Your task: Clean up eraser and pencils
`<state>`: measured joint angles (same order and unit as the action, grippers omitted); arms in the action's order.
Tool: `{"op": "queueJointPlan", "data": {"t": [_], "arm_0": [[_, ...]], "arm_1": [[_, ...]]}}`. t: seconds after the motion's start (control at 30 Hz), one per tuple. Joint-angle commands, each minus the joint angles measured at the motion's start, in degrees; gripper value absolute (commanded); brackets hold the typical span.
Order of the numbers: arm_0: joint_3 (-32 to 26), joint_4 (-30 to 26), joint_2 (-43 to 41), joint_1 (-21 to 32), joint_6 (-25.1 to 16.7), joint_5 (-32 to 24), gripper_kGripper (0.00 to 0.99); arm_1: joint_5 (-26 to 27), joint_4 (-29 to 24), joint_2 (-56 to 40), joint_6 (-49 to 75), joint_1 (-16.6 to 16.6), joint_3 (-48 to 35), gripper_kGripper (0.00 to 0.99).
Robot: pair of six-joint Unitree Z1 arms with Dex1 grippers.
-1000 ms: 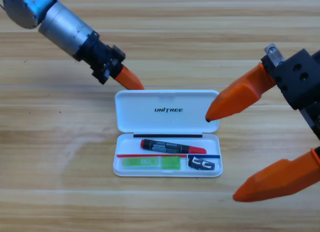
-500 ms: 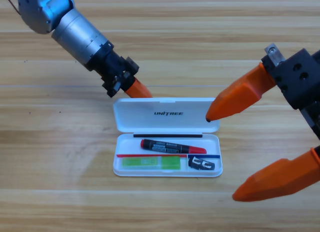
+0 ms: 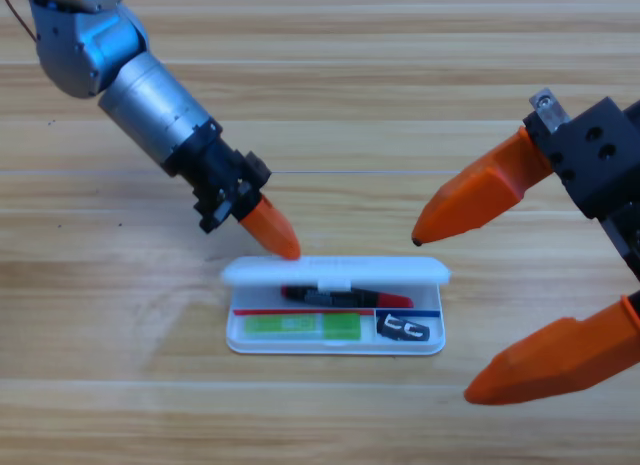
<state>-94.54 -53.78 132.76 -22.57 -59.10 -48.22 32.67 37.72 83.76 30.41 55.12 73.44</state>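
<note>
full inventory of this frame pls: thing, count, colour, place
case: 1, white, table centre; lid tipped up, half closed over the tray
marker: 1, black with red ends, upper tray, partly hidden under lid
green block: 1, green, lower-left compartment
small black item: 1, black with white marks, lower-right compartment
table: 1, light wood
left pincer: orange, tip at lid's back left edge
right pincer: orange jaws wide open, waiting at the right edge

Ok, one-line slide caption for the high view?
Left gripper tips the white case's lid half shut over marker, green eraser and sharpener; right gripper waits open at right.
</note>
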Motion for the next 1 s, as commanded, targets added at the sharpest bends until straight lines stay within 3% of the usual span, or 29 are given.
{"op": "queueJointPlan", "data": {"t": [0.03, 1.0], "arm_0": [[2.6, 0.25, -0.48, -2.57, -0.85, 0.94, 0.0], [19.21, 18.8, -6.9, -8.72, 5.75, 8.67, 0.0]], "arm_1": [[0.9, -1.95, 0.71, -0.17, -1.68, -1.1, 0.917], [1.08, -1.95, 2.11, -0.7, -1.42, -0.49, 0.917]]}}
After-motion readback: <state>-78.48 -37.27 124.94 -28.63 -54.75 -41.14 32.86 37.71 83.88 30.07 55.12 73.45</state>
